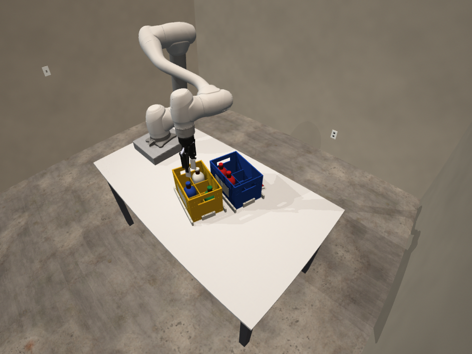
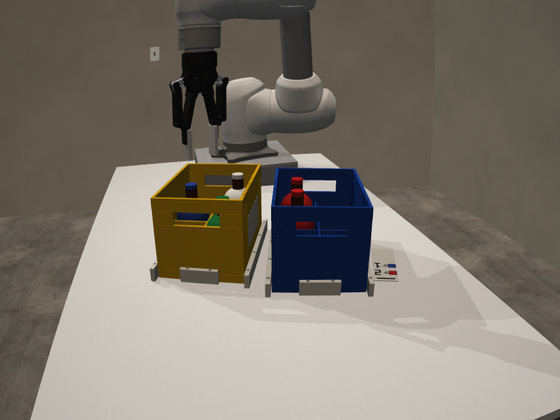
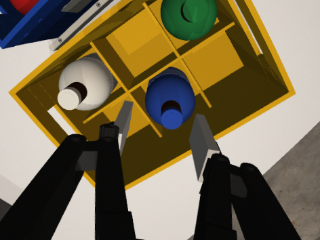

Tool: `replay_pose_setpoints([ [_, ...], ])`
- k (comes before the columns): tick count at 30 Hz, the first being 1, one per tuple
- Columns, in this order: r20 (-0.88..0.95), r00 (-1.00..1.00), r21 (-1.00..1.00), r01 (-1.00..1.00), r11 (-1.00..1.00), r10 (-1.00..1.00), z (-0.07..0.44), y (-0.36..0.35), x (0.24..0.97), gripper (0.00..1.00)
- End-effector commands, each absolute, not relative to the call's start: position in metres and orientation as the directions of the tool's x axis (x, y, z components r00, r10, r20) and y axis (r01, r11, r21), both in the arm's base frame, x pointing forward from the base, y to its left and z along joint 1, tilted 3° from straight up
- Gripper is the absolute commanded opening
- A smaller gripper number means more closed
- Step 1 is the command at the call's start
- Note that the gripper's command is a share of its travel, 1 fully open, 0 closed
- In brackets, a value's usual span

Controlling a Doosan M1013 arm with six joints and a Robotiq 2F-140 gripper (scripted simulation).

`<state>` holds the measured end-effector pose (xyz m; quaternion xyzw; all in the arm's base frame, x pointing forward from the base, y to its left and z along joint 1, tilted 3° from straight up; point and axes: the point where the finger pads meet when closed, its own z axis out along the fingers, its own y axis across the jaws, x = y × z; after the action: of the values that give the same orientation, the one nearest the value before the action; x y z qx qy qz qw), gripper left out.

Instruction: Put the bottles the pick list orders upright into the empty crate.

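Observation:
My gripper (image 1: 190,169) (image 2: 200,155) (image 3: 162,121) is open and empty above the yellow crate (image 1: 207,208) (image 2: 199,248). In the wrist view the blue bottle (image 1: 189,190) (image 3: 169,91) shows below and between the fingertips. The white bottle (image 1: 198,177) (image 3: 88,81) and green bottle (image 1: 208,198) (image 3: 190,20) also stand in this crate. The blue crate (image 1: 249,194) (image 2: 316,262) holds two upright red bottles (image 1: 222,170) (image 1: 229,179) in adjacent compartments on the yellow crate's side. The paper strip (image 2: 384,254) reads 2 red, 1 blue.
Pale stop rails (image 2: 199,275) (image 2: 319,287) surround the crates' bases on the white table (image 1: 244,259). The blue crate stands close beside the yellow one, with a narrow gap between. The crate walls rise around the bottles. The robot's base (image 1: 156,151) is behind the crates.

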<state>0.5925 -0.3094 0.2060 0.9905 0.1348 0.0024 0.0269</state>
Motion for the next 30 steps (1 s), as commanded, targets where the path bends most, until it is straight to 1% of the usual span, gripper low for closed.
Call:
replay_pose_setpoints([
  [1,-0.002,0.964,0.054,0.266,-0.962,0.267,0.206,-0.315,0.589,0.38],
  [5,-0.002,0.964,0.054,0.266,-0.962,0.267,0.207,-0.33,0.578,0.38],
  [17,-0.002,0.964,0.054,0.266,-0.962,0.267,0.204,-0.33,0.578,0.38],
  [30,-0.002,0.964,0.054,0.266,-0.962,0.267,0.187,-0.331,0.578,0.38],
])
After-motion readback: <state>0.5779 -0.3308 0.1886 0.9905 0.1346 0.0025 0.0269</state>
